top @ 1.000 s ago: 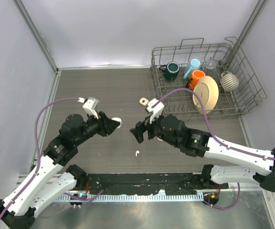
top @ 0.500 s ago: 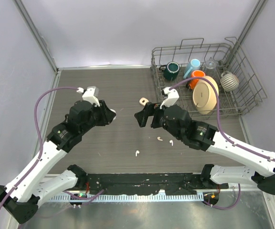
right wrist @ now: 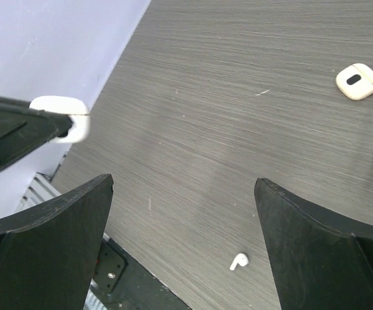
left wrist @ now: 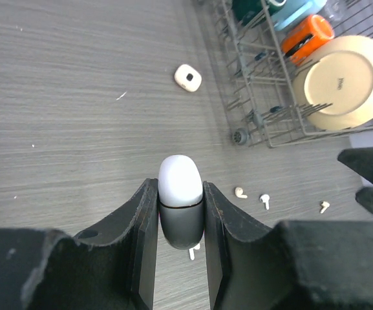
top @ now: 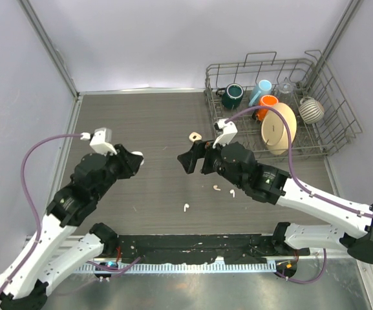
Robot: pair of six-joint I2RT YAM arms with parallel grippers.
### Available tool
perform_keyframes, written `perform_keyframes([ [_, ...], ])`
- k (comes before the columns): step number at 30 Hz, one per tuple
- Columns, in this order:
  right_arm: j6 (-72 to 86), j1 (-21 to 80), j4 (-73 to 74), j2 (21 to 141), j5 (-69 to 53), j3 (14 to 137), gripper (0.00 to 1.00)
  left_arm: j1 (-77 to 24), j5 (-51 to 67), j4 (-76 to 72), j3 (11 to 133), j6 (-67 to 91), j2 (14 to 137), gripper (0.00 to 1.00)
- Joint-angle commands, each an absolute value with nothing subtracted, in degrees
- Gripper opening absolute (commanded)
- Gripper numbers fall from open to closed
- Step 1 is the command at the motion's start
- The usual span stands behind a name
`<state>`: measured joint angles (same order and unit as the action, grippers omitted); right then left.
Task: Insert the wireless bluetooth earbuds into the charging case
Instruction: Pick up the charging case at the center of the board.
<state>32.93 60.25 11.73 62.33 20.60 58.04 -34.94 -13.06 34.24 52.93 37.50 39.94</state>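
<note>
Four earbuds (top: 216, 188) loose on table (top: 147, 123); left claw (left wrist: 180, 186) clamps white case (left wrist: 180, 173); right claw (right wrist: 183, 183) spread wide.

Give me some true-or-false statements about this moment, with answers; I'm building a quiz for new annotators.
1. The left gripper grips a white charging case. True.
2. The right gripper holds an earbud. False: it is open and empty.
3. A second case lies on the table. True.
4. All earbuds sit inside a case. False: several earbuds lie loose on the table.
</note>
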Motion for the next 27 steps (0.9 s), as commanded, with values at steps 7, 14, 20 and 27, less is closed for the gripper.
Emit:
perform_keyframes([
  [7,44.8,59.9,-2.6,65.2,7.5,57.2,0.95,-35.2,-10.3,18.2,43.2,33.3,27.2,0.0],
  [14,41.7,59.7,-11.5,66.6,-1.6,53.7,0.91,-35.2,-3.1,13.5,40.8,32.4,26.3,0.0],
  [20,54.7,54.8,-5.8,67.1,-1.8,54.1,0.91,-35.2,7.6,2.3,34.3,25.7,24.7,0.01],
  [27,68.5,53.4,-9.2,64.9,-0.9,50.8,0.89,-35.2,14.5,-14.4,24.4,18.4,22.2,0.04],
])
